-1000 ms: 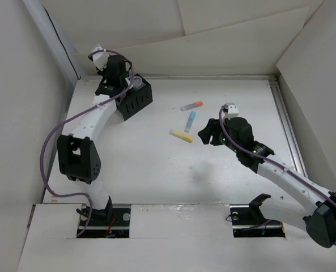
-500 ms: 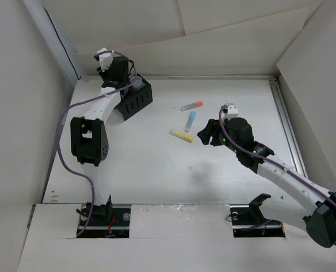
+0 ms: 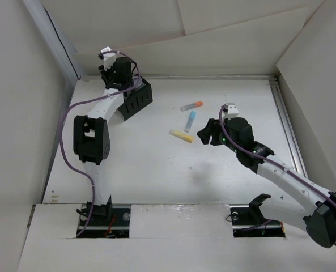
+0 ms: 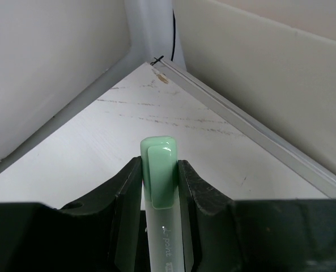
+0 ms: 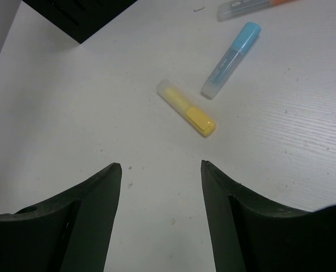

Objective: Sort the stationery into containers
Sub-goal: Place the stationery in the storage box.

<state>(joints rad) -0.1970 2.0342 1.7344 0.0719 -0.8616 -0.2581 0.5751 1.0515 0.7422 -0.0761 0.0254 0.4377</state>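
Stationery is split between two places. A pale green marker [image 4: 161,187] is clamped by its sides in the left jaws. The yellow marker [image 5: 187,107], the light blue marker [image 5: 230,59] and the grey marker with the orange tip [image 3: 191,106] lie loose on the bench [image 3: 156,181], close together and well apart from the black organiser [image 3: 136,99] at the back left.

The green one lies lengthwise along the jaws with its cap poking past the tips, which I take as a grip for sliding it end-first into a compartment. The left arm [image 3: 97,110] is stretched far back with its elbow folded up and its wrist over the organiser's rear edge. Its camera looks into the bench corner, so I cannot tell whether it is lined up with a slot.

The right arm [image 3: 281,170] reaches in high from the right. Its jaws are apart and empty, still well away from the yellow marker, likely the next pick.
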